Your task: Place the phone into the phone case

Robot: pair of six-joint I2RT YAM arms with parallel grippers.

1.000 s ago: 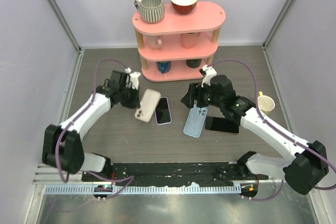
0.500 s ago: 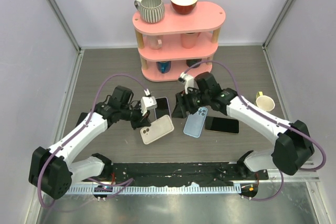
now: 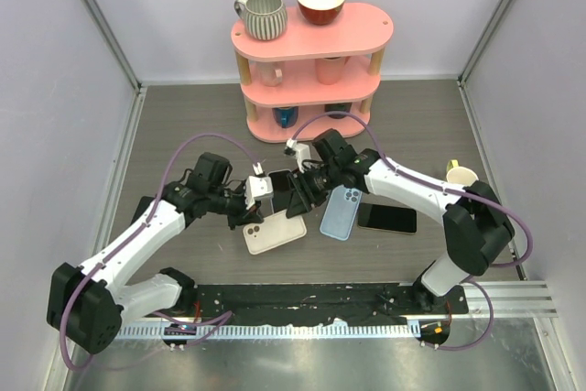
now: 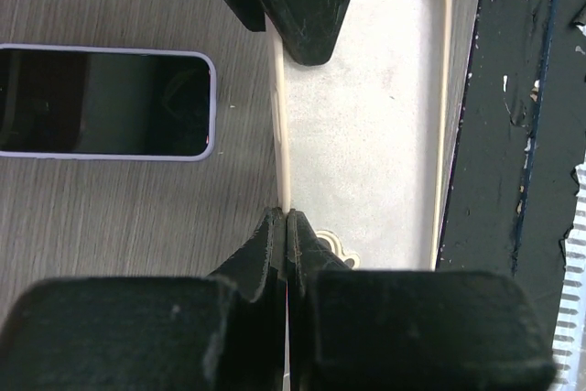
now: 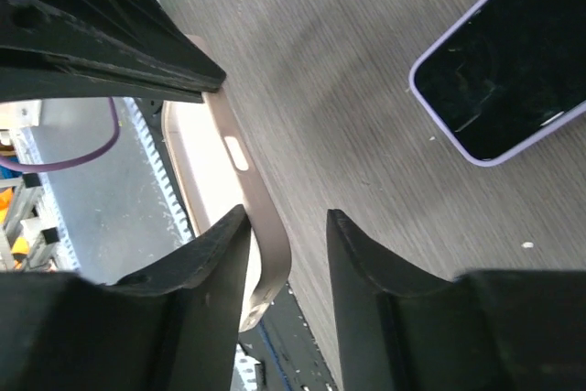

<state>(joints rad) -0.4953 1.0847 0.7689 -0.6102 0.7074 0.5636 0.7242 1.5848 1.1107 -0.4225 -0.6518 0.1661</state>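
A cream phone case is held open side up above the table. My left gripper is shut on its long side wall, and the left wrist view shows the jaws pinching that thin wall of the case. My right gripper sits at the case's far corner. In the right wrist view its jaws straddle the case wall, open, with a gap on the outer side. The phone, dark screen with a lavender rim, lies flat on the table; both grippers mostly hide it from above.
A light blue phone case and a black phone lie to the right of the right gripper. A pink three-tier shelf with mugs and a bowl stands behind. A cream mug sits at the far right.
The left arm brought the cream case down and toward the middle of the table. The right gripper swung left from the blue case to the cream case's corner, and its jaws narrowed.
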